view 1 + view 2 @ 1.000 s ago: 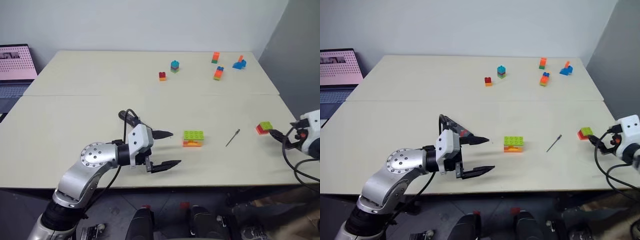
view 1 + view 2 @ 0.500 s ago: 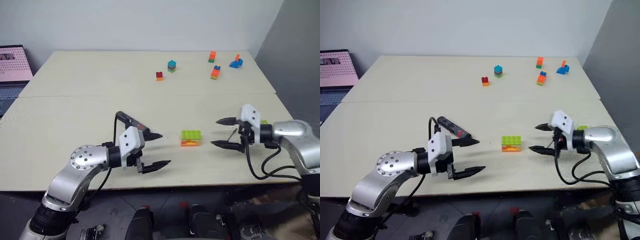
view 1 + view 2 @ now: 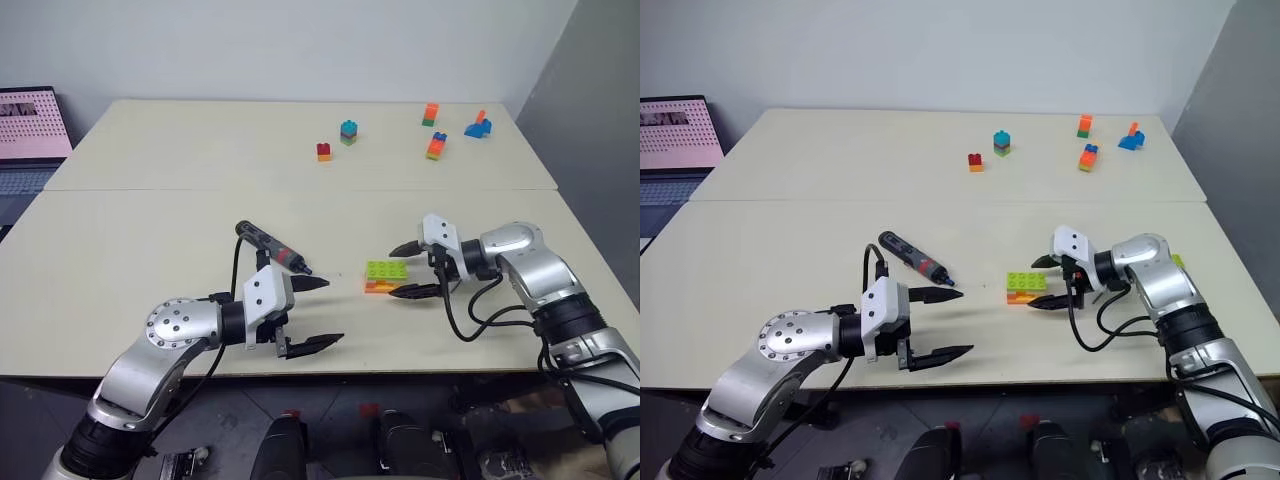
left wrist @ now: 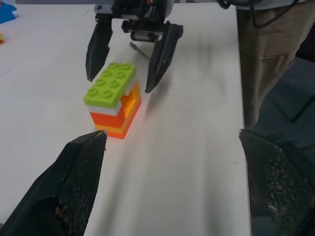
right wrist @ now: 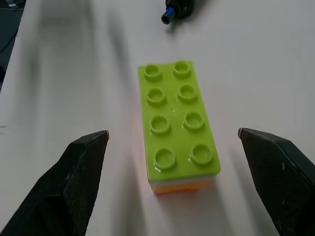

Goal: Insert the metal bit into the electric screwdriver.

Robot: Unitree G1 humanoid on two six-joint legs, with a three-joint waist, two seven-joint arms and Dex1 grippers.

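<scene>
The electric screwdriver (image 3: 272,246), dark with a red band, lies on the table with its tip (image 5: 176,11) toward a green-and-orange brick (image 3: 385,271). My left gripper (image 3: 332,312) hovers open just in front of the screwdriver, holding nothing. My right gripper (image 3: 391,273) is open, one finger on each side of the brick's right end, apart from it. The metal bit (image 4: 139,50) lies on the table behind the right gripper's fingers (image 4: 162,54), near its wrist.
Several small coloured bricks (image 3: 348,132) are scattered along the far side of the table, more at the far right (image 3: 436,146). A laptop (image 3: 30,125) sits off the left edge. The table's front edge (image 3: 400,372) runs just below both grippers.
My right arm has swung in from the table's right edge toward the left, past the metal bit, and now straddles the green brick. The left arm has drawn back a little to the left and lower.
</scene>
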